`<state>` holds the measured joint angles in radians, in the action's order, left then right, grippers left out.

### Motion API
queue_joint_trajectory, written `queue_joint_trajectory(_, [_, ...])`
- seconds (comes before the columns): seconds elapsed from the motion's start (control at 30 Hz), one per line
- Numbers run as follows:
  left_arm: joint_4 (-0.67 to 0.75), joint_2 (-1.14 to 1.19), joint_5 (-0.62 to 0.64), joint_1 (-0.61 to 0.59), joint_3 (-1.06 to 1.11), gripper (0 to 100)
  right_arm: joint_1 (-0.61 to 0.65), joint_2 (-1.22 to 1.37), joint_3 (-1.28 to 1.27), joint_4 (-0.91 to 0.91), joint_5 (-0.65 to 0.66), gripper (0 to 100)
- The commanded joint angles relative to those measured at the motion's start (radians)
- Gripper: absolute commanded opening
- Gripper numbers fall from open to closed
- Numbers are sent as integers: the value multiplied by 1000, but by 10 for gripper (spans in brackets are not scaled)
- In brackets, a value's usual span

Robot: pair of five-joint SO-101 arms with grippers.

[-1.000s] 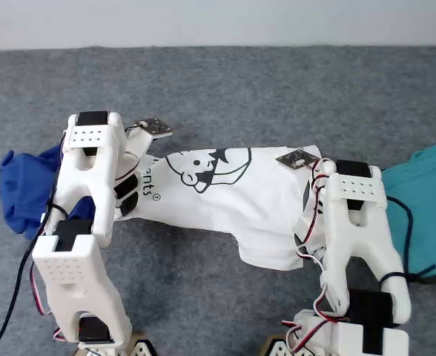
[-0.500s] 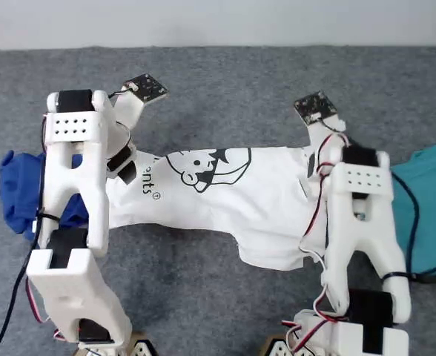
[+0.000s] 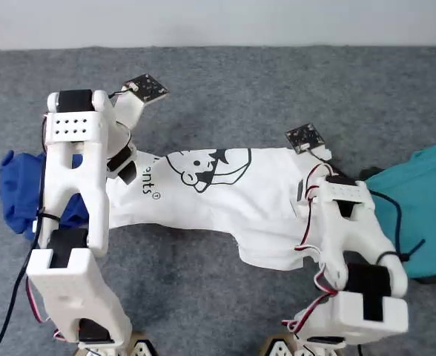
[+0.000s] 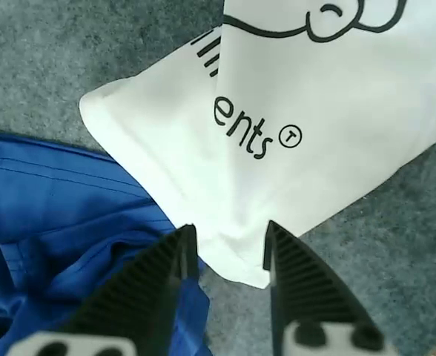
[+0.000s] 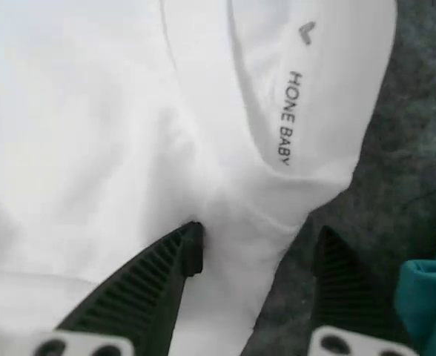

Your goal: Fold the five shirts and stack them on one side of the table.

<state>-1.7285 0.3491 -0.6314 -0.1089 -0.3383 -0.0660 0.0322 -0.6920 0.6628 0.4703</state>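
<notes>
The white shirt [image 3: 233, 200] lies spread mid-frame in the high view. The left gripper [image 4: 230, 239] and right gripper [image 5: 259, 239] hang over its ends, fingers apart; the right one is likely placed to pinch its end and pull the shirt straight.

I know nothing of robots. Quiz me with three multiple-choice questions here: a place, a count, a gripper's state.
1. Which shirt lies between the others? A blue, B teal, C white.
2. How many shirts does the high view show? A one, B four, C five.
3. The left gripper is: A open, B shut on cloth, C shut on a cable.
C: the white shirt lies between the blue shirt and the teal shirt. B: those three and a dark one under the teal shirt. A: its fingers stand apart above the white shirt.
</notes>
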Motion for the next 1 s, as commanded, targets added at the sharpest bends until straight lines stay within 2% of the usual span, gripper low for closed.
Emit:
queue_joint_trajectory(0.0, [-25,-64,-12,3,-31,152,-8,22,11,-35,63,121])
queue_joint_trajectory(0.1, [-25,-64,-12,3,-31,152,-15,22,11,-35,92,6])
queue_joint_trajectory(0.3, [-25,-57,-12,3,-30,152,-54,16,37,-28,97,8])
queue_joint_trajectory(0.47, [-25,-57,-12,3,-30,152,-168,19,133,-24,101,9])
queue_joint_trajectory(0.53, [-25,-57,-12,3,-30,152,-203,25,153,-24,141,9])
queue_joint_trajectory(0.7, [-25,-57,-12,3,-30,152,-216,27,135,-5,172,9])
queue_joint_trajectory(0.8, [-25,-57,-12,3,-30,152,-219,27,127,-2,170,61])
queue_joint_trajectory(0.87, [-25,-57,-5,3,-30,152,-222,24,129,16,173,147])
queue_joint_trajectory(0.97, [-2,-55,74,2,-35,153,-222,2,153,102,175,270])
